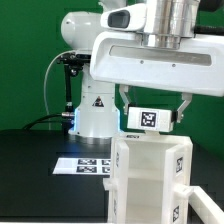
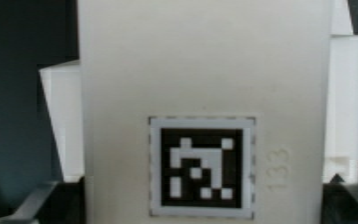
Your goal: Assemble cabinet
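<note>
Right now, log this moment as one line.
step: cabinet assembly | gripper: apparently closed on tagged panel | tagged panel: over cabinet box

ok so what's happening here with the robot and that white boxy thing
The robot arm's two-finger gripper hangs just above the white plastic cabinet box, jaws wide on either side of a flat white panel bearing a black-and-white marker tag. They clamp that panel. The flat white marker board lies on the table behind.

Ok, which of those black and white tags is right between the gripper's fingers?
The tag on the top piece, up between the fingers of the gripper; the other tags sit lower on the cabinet box or flat on the marker board.
</note>
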You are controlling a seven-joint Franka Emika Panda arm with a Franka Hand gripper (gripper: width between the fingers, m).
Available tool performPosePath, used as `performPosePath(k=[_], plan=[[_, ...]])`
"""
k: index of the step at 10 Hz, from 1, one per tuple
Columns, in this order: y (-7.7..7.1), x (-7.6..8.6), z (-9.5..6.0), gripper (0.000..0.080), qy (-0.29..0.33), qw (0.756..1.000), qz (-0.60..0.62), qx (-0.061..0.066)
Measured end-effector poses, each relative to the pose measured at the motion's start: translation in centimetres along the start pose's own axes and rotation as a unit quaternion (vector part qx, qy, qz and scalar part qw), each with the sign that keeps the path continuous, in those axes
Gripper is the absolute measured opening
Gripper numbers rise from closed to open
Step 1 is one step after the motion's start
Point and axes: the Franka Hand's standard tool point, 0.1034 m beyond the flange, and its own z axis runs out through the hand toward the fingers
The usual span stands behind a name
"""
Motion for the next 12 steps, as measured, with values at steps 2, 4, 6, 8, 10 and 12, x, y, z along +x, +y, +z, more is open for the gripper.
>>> performPosePath(k=[2,4,6,8,10,12], plan=[[0.0,0.01,0.01,0.0566,0.0,1.0,0.0,0.0],[0.0,0.0,0.06,0.0566,0.0,1.0,0.015,0.0],[-0.03,-0.02,0.1,0.0566,-0.001,0.999,0.053,0.001],[0.02,0.0,0.12,0.0566,-0.002,0.99,0.138,0.002],[0.01,-0.01,0.11,0.0566,-0.002,0.97,0.242,0.002],[-0.27,-0.2,0.17,0.0566,-0.002,0.938,0.345,0.001]])
